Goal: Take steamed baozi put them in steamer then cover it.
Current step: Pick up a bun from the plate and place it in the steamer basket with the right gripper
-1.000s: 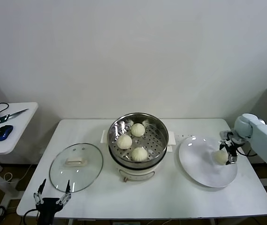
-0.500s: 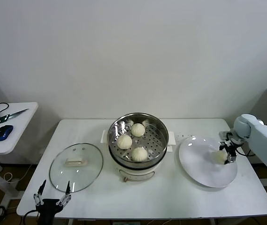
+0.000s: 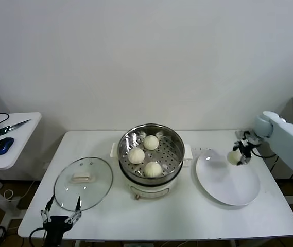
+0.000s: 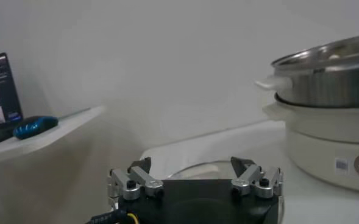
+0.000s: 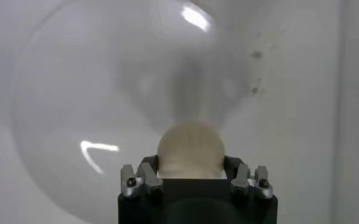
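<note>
Three baozi (image 3: pixel 144 153) lie on the perforated tray of the steamer (image 3: pixel 174 136) at the table's middle. My right gripper (image 3: pixel 239 152) is shut on the fourth baozi (image 3: pixel 234 157) and holds it in the air above the far edge of the white plate (image 3: pixel 228 180); the right wrist view shows the bun (image 5: pixel 190 148) between the fingers, with the plate (image 5: pixel 75 109) below. The glass cover (image 3: pixel 83 183) lies flat on the table left of the steamer. My left gripper (image 3: pixel 62 215) is open and empty at the table's front left edge, also seen in its wrist view (image 4: pixel 195 176).
A side table (image 3: pixel 17 141) at the far left holds a blue mouse (image 3: pixel 4 145) and scissors (image 3: pixel 11 126). The steamer's steel wall (image 4: pixel 331 82) rises close by in the left wrist view. A wall stands behind the table.
My right gripper has lifted the baozi off the plate and carried it up and a little left, toward the plate's far edge. The left arm has shifted slightly right.
</note>
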`<state>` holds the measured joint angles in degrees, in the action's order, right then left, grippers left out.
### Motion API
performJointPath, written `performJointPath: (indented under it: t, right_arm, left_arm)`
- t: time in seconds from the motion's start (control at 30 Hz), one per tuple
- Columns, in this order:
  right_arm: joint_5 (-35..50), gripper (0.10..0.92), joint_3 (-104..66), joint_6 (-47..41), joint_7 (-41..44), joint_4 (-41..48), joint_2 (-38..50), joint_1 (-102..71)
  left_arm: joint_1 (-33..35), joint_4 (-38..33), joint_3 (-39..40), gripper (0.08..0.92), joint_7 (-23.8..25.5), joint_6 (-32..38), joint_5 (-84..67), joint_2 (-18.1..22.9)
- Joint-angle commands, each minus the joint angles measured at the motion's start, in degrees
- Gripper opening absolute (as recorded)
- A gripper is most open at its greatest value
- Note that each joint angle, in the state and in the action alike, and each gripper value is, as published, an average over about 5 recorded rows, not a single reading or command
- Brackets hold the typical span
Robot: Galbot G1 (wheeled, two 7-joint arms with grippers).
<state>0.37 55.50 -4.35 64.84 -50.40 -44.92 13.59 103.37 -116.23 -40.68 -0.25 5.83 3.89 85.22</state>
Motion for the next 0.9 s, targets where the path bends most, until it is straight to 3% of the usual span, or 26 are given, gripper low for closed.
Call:
performJointPath:
  t: [0.03,0.3,0.43,0.9]
  right_arm:
    - [33.08,0.687,27.41,-9.05,-2.84,-9.11,-6.20,30.10]
    - [52.36,0.700,36.24,-14.17,-9.69,-15.52,-16.21,38.24]
    - [57.58,0.704,38.66,-16.22,-14.02,-18.27,-21.08,38.28]
    - [55.20,0.704,48.02,-18.31,-16.62,-19.55,-28.32,33.27]
  left_arm:
    - [-0.61,-0.31,1.11,0.823,0.29,-0.26,-2.13,-1.01]
    - [-1.16,-0.67,2.39,0.823,0.90,-0.38,-4.03,-2.11]
    - [-1.58,-0.43,2.65,0.823,0.91,-0.22,-3.96,-2.45]
    - [-2.78,0.36,2.79,0.823,0.92,-0.17,-3.81,-3.29]
